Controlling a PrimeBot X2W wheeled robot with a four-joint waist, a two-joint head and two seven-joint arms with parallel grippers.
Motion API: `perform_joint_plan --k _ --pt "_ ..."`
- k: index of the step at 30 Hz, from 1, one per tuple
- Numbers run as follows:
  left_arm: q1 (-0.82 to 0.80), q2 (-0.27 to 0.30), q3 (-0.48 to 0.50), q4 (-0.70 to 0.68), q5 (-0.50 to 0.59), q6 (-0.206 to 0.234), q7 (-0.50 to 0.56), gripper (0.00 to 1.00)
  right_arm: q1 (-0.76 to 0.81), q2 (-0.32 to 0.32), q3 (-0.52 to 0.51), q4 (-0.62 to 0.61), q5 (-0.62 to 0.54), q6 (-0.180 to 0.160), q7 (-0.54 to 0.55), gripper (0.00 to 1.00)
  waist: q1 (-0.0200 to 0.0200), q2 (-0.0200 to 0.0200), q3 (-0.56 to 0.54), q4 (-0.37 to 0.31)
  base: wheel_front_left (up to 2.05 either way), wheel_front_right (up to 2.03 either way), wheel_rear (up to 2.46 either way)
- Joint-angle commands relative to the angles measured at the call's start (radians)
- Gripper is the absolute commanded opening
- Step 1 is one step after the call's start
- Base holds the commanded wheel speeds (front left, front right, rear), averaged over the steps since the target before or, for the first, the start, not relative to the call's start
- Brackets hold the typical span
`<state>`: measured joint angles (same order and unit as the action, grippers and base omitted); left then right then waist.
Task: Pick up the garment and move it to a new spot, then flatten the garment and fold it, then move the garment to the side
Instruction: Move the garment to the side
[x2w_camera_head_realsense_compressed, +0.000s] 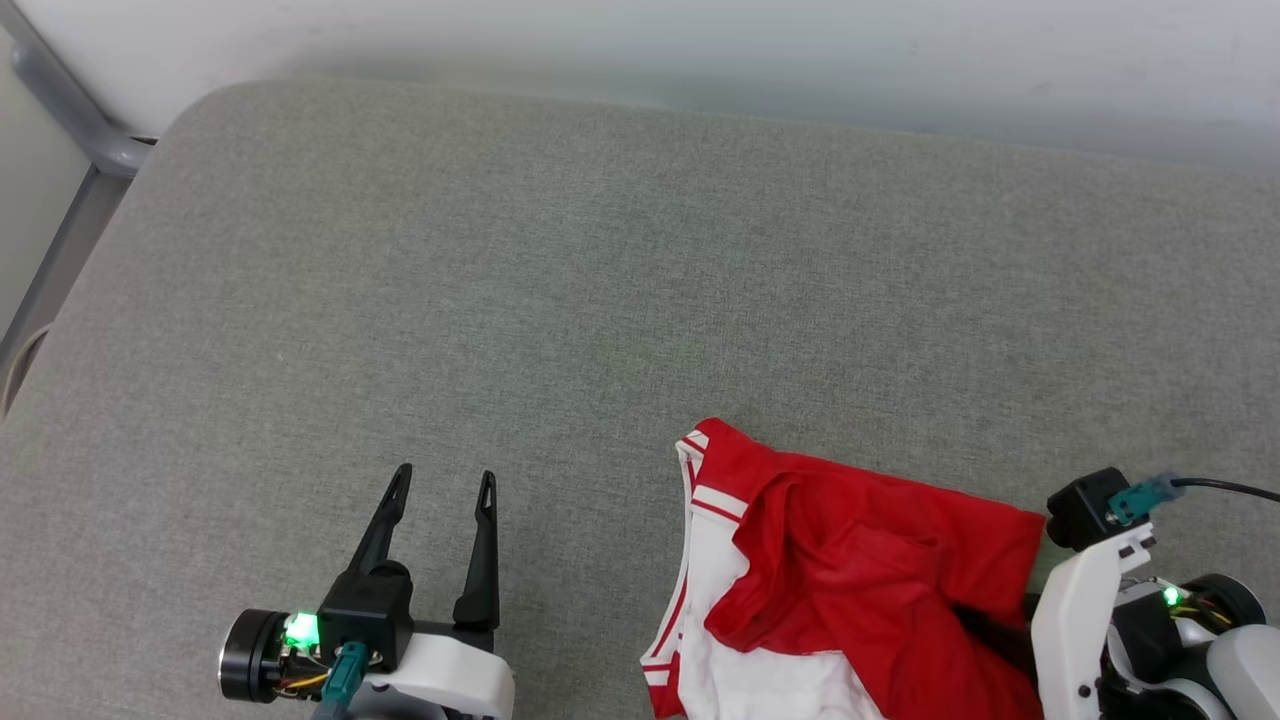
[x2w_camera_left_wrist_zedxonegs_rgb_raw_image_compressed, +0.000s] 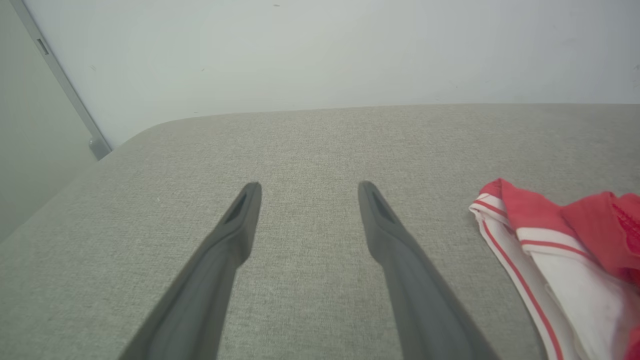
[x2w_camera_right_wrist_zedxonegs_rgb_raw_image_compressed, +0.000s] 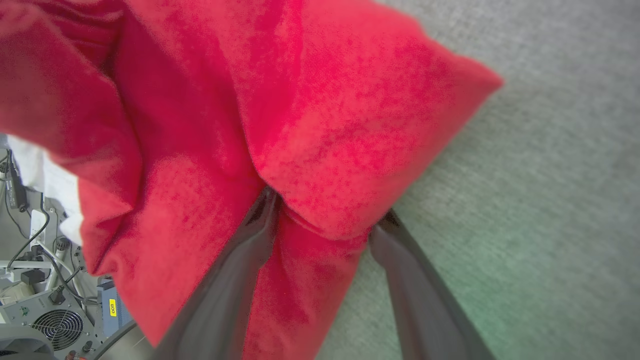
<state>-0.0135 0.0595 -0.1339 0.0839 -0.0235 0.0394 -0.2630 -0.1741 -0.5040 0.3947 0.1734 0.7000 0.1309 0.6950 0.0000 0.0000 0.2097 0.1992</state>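
Shirt (x2w_camera_head_realsense_compressed: 850, 580) bunched at 5 o'clock, near edge of grey cushion (x2w_camera_head_realsense_compressed: 500, 250). Right fingers (x2w_camera_right_wrist_zedxonegs_rgb_raw_image_compressed: 245, 260) apart, straddling a red fold. Left fingers (x2w_camera_head_realsense_compressed: 484, 550) released at 7 o'clock. Risk: I pinch one layer and the rest slides off.

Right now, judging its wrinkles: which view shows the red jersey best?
Head view: the jersey lies bunched at the gray cushion's near right, with red body, white sleeve and striped trim. Left wrist view catches its striped sleeve; right wrist view, a red fold within the right claw.
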Motion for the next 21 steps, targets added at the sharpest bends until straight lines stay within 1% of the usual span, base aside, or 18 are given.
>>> perform_joint_plan --k 1,4,8,10,16,17,18,21 --pt "-0.005 -0.001 -0.002 0.003 -0.003 0.004 -0.002 1.00 0.001 0.028 0.037 0.021 0.003 -0.001 -0.023 0.00 0.0000 0.0000 -0.009 -0.007 0.00 0.00 0.00" --pt "0.003 -0.001 -0.005 0.007 0.000 0.001 -0.002 1.00 -0.046 0.005 0.030 -0.009 -0.025 -0.001 -0.095 0.00 0.0000 0.0000 -0.024 -0.018 0.00 0.00 0.00" --pt "0.016 -0.001 -0.003 0.008 -0.002 0.004 -0.002 1.00 -0.096 -0.020 0.038 -0.050 -0.055 -0.001 -0.148 0.00 0.0000 0.0000 -0.045 -0.043 0.00 0.00 0.00" --pt "0.024 -0.002 -0.002 0.008 -0.004 0.005 -0.002 1.00 -0.115 -0.031 0.043 -0.070 -0.064 -0.001 -0.157 0.00 0.0000 0.0000 -0.056 -0.061 0.00 0.00 0.00" --pt "0.033 -0.003 0.014 0.000 -0.011 0.008 -0.002 1.00 -0.183 -0.088 0.049 -0.144 -0.100 -0.001 -0.165 0.00 0.0000 0.0000 -0.064 -0.135 0.00 0.00 0.00" --pt "0.033 -0.003 0.016 -0.002 -0.011 0.008 -0.002 1.00 -0.191 -0.095 0.047 -0.153 -0.102 -0.001 -0.162 0.00 0.0000 0.0000 -0.064 -0.149 0.00 0.00 0.00" --pt "0.033 -0.003 0.016 -0.002 -0.011 0.008 -0.002 1.00 -0.191 -0.095 0.047 -0.153 -0.102 -0.001 -0.162 0.00 0.0000 0.0000 -0.064 -0.149 0.00 0.00 0.00" --pt "0.030 -0.003 0.022 -0.005 -0.010 0.007 -0.002 1.00 -0.218 -0.119 0.033 -0.168 -0.105 -0.001 -0.157 0.00 0.0000 0.0000 -0.059 -0.192 0.00 0.00 0.00"
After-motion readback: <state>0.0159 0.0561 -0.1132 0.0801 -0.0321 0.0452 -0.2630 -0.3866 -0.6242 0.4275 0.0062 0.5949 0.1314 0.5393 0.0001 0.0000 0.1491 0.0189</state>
